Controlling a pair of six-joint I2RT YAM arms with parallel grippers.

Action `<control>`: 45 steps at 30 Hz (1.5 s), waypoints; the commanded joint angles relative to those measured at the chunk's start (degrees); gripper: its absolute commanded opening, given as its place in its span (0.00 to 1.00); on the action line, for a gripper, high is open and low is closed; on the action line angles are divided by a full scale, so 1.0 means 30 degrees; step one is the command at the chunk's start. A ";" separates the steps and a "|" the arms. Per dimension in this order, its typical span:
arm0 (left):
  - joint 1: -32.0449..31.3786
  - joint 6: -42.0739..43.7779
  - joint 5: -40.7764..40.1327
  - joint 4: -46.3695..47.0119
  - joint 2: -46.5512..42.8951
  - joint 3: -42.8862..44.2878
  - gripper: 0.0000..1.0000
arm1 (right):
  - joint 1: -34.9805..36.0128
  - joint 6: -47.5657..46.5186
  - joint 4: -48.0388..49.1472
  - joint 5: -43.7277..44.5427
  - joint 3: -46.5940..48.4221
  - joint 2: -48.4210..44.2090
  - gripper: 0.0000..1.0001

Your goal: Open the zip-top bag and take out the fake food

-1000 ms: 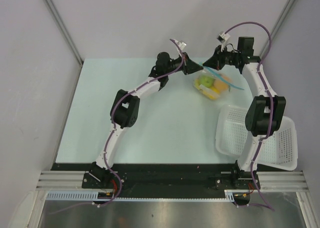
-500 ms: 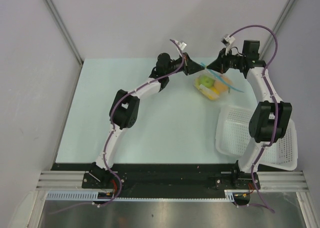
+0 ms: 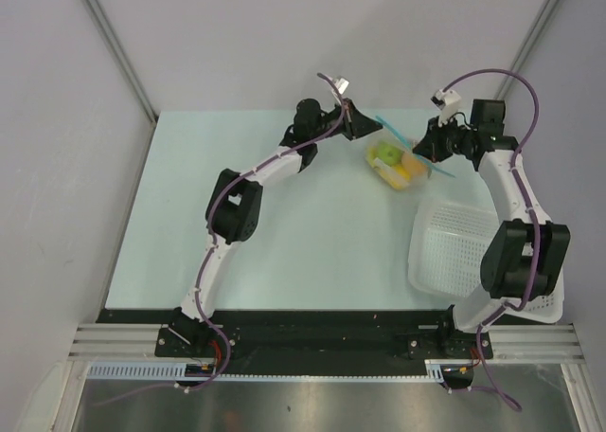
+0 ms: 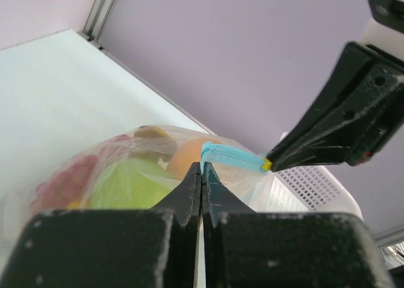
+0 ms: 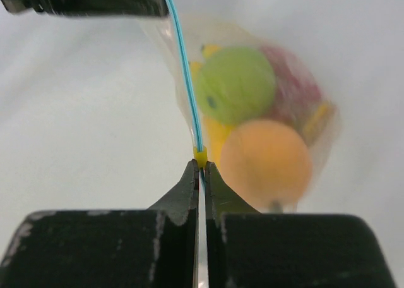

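The zip-top bag (image 3: 398, 164) hangs at the back of the table, held up between both grippers. My left gripper (image 3: 371, 121) (image 4: 202, 166) is shut on the left end of its blue zip strip (image 4: 232, 156). My right gripper (image 3: 424, 152) (image 5: 200, 166) is shut on the small yellow slider (image 5: 200, 155) further along that strip (image 5: 185, 60). The fake food shows through the clear plastic: a green apple (image 5: 237, 83), an orange (image 5: 265, 156), a red berry cluster (image 4: 63, 180) and yellow pieces (image 3: 413, 171).
A white perforated basket (image 3: 445, 252) lies on the table's right side, under the right arm's elbow and just near of the bag. The back wall stands close behind both grippers.
My right gripper has slid right and toward the near side along the zip strip, away from the left gripper. The left gripper has kept its place and its hold.
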 commanded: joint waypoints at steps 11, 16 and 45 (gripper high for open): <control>0.1341 -0.0012 -0.1609 -0.0802 -0.1108 0.1436 0.00 | -0.0840 0.0962 -0.5359 0.8269 -0.3408 -0.4919 0.00; 0.1282 -0.0158 -0.1492 -0.0832 -0.0991 0.1553 0.00 | -0.1074 0.0964 -0.5714 0.9037 -0.4932 -0.6501 0.00; 0.1018 -0.0481 0.0003 -0.0509 -0.0405 0.2168 0.00 | 0.0419 -0.1059 0.0761 0.1860 0.1834 0.0089 0.58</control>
